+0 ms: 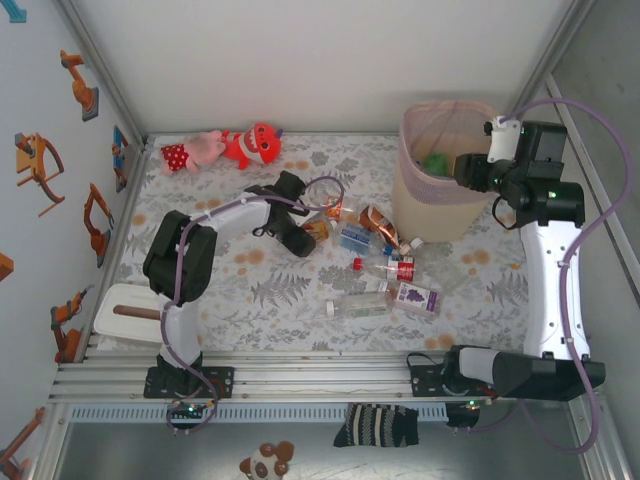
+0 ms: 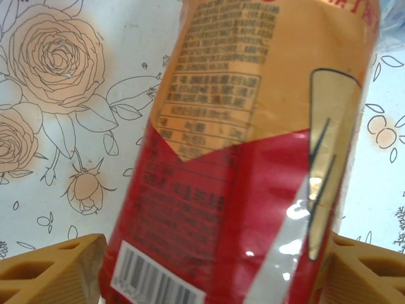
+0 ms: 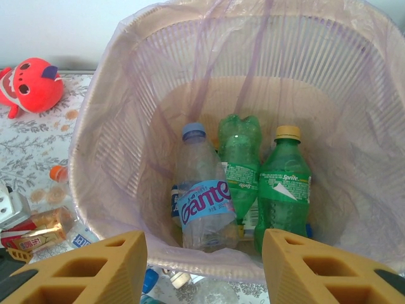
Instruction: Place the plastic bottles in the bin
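Held bottle [image 2: 253,158]: red and orange label, barcode at its lower end; at the left edge of the pile in mid-table, between the fingers of the left gripper [image 2: 212,278]
Left jaws: drawn in against both flanks of the held bottle; by the look of it, pinching it across the label
Right gripper [image 3: 202,269]: hangs over the mouth of the bin [image 3: 107,133]; jaws part open, nothing between them
Binned bottles: clear bottle [image 3: 202,196] with a blue label, crushed green bottle [image 3: 239,152], Sprite bottle [image 3: 285,190]; upright or leaning, crowded together at the bottom
Loose bottles [image 1: 385,270]: several, lying flat on the table just in front and to the left of the bin; some touching one another
Handling, as a judgement: empty plastic, so light; thin walls that give and may crumple under a hard squeeze; glossy label film, likely slippery; round body apt to roll or swing in the grip
Hold, as a judgement: across the belly at mid-length; not at the cap or neck
Surface: table [image 1: 270,295] under a flower-printed cloth; flat; cloth may ruck if a finger drags on it
Room: white walls behind and to the right; orange arm stickers [image 1: 40,160] on the left wall; plush toys [image 1: 225,148] in the far left corner; white box [image 1: 125,305] at the near left, well apart from the pile
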